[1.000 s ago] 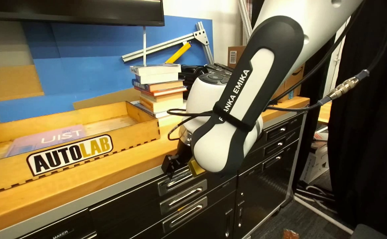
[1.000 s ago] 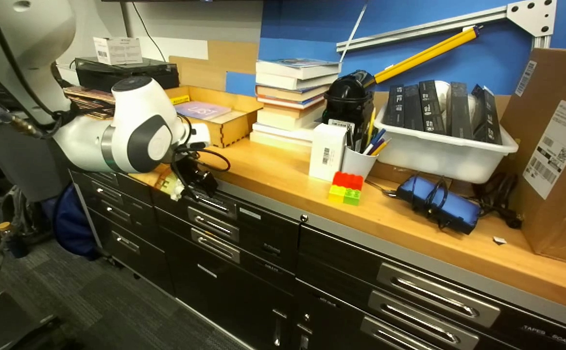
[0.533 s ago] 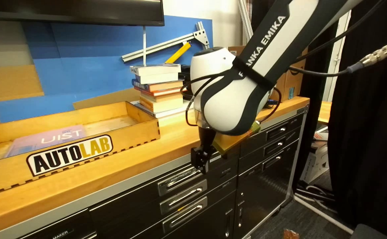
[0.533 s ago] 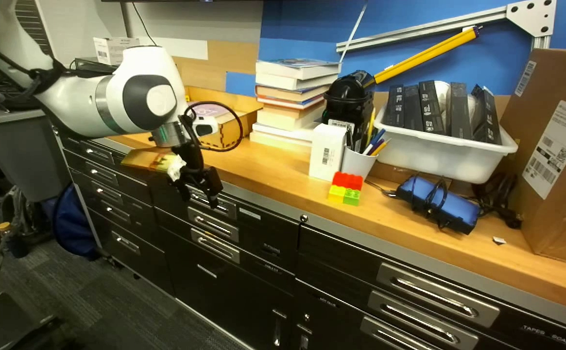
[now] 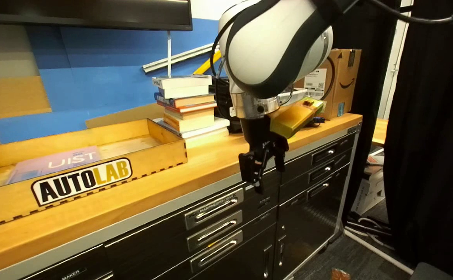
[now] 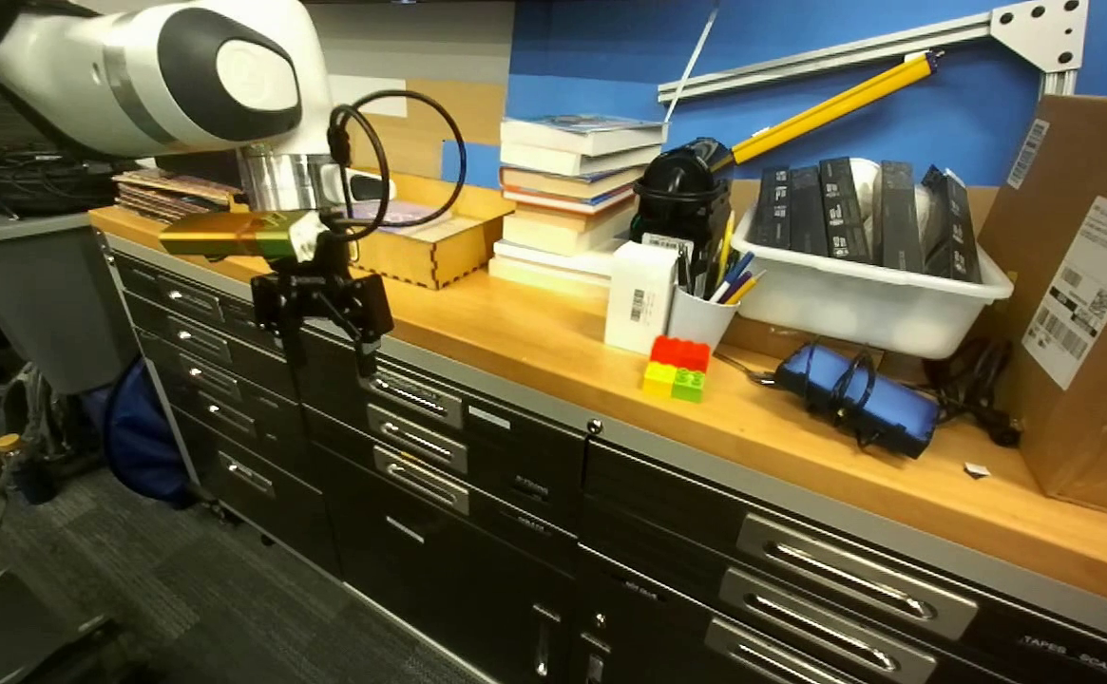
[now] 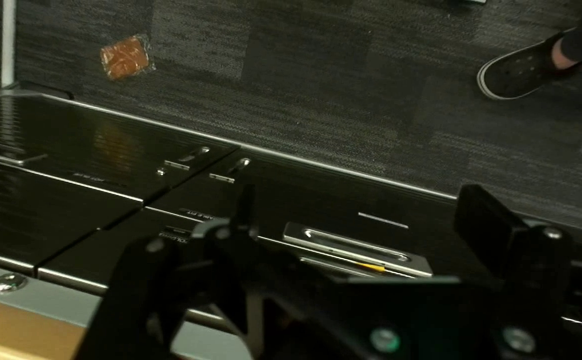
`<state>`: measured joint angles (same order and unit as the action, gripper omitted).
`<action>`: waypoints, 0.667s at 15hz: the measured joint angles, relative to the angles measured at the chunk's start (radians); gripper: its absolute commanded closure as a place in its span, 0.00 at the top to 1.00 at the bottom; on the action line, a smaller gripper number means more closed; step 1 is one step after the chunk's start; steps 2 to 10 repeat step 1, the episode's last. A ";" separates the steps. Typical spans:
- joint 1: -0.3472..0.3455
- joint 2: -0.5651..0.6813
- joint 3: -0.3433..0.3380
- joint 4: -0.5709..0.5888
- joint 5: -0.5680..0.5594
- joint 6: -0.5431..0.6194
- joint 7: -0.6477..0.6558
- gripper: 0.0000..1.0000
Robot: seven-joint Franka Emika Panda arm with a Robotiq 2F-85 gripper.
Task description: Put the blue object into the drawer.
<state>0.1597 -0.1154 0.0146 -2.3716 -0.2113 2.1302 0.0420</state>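
The small cyan-blue block does not show in any current view; it is hidden or out of view. Wide black drawers with silver bar handles sit under the bench top. All look shut, so no interior shows. The top one (image 5: 214, 212) shows in both exterior views (image 6: 415, 394); I cannot tell which one is meant. A lower drawer's handle (image 7: 358, 245) shows in the wrist view. My gripper (image 5: 269, 177) hangs fingers down in front of the bench edge, above and beside the top handle. In the wrist view the gripper (image 7: 365, 210) has its fingers wide apart with nothing between.
A wooden tray (image 5: 160, 165) and a book stack (image 5: 187, 105) stand on the bench (image 5: 148, 194). Toy bricks (image 6: 677, 369), a pen cup (image 6: 700, 318), a cabled dark-blue device (image 6: 857, 399) and a white bin (image 6: 857, 309) are farther along. A person's shoe (image 7: 515, 70) is on the floor.
The arm has risen, and the gripper has moved up and away from the top drawer handle, rightward in an exterior view. The drawers, tray and bench items have not moved.
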 measured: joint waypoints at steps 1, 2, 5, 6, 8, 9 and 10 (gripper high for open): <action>-0.005 0.000 0.005 -0.002 0.000 0.000 0.001 1.00; -0.005 0.000 0.005 -0.002 0.000 0.000 0.001 1.00; -0.005 0.000 0.005 -0.002 0.000 0.000 0.001 1.00; -0.005 0.000 0.005 -0.002 0.000 0.000 0.001 1.00; -0.005 0.000 0.005 -0.002 0.000 0.000 0.001 1.00; -0.005 0.000 0.005 -0.002 0.000 0.000 0.001 1.00; -0.005 0.000 0.005 -0.002 0.000 0.000 0.001 1.00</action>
